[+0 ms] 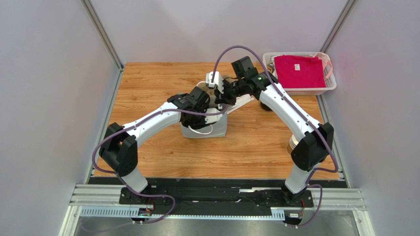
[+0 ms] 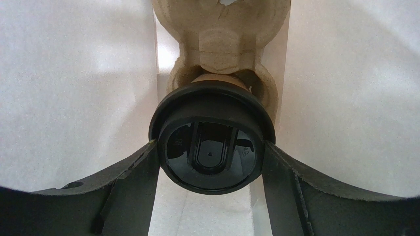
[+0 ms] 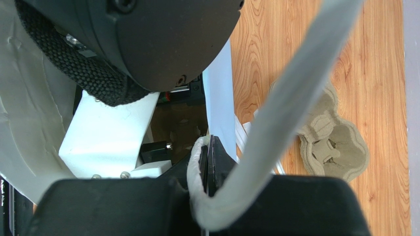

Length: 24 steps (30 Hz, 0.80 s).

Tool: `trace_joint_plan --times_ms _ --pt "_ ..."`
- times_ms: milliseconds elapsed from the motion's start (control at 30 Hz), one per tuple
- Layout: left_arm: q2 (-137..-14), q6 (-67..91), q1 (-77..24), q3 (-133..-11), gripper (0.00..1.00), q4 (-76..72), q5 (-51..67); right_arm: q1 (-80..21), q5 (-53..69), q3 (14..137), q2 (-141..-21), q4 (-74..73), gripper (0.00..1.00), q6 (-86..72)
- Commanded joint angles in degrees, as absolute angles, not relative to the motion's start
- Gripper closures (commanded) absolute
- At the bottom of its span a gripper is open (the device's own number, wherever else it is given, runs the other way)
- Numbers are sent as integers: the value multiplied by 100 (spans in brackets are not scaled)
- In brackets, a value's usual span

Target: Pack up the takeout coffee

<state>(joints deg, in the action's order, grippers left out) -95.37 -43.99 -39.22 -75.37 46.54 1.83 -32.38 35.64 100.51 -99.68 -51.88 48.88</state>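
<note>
The takeout coffee (image 2: 212, 147), a brown cup with a round black lid, is down inside a white paper bag (image 1: 206, 130), seen lid-on in the left wrist view. My left gripper (image 2: 212, 153) holds it, with a finger (image 2: 140, 182) against each side of the lid. Just past the cup, a pulp cup carrier (image 2: 222, 44) lies in the bag between the white walls (image 2: 74, 88). My right gripper (image 3: 208, 167) is shut on the bag's rim beside its white twisted handle (image 3: 286, 98). In the top view both wrists meet over the bag and hide the cup.
Another pulp carrier (image 3: 335, 142) lies on the wooden table behind the bag. A white basket (image 1: 331, 84) with a pink cloth (image 1: 299, 71) stands at the back right. Something brown (image 1: 293, 142) shows behind the right arm's elbow. Grey walls close in both sides.
</note>
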Motion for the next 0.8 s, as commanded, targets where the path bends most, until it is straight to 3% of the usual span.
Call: trace_joint_plan --times_ms 0,167,300,467,600,733,767 --pt "-10318 -4667 -3771 -7066 100 5045 316 -3191 3595 10186 -10239 -5642 100 4922" --pt "-10038 -4571 -3727 -7224 94 5080 395 -3103 3665 10388 -10388 -5835 100 4992" --pt "-9616 -4377 -3735 -7532 80 5150 545 -3067 3744 10494 -10450 -5976 100 5036" --pt "-9431 -4175 -3735 -7935 71 5221 624 -3076 3911 10582 -10476 -6099 100 5133" --pt "-9238 -4157 -3744 -8051 49 5247 826 -3067 4017 10801 -10582 -6407 100 5273" --pt "-9088 -4140 -3744 -8051 44 5247 870 -3059 4034 10925 -10617 -6592 100 5361" --pt "-9044 -4140 -3735 -8051 38 5238 870 -3067 4043 10925 -10617 -6627 100 5361"
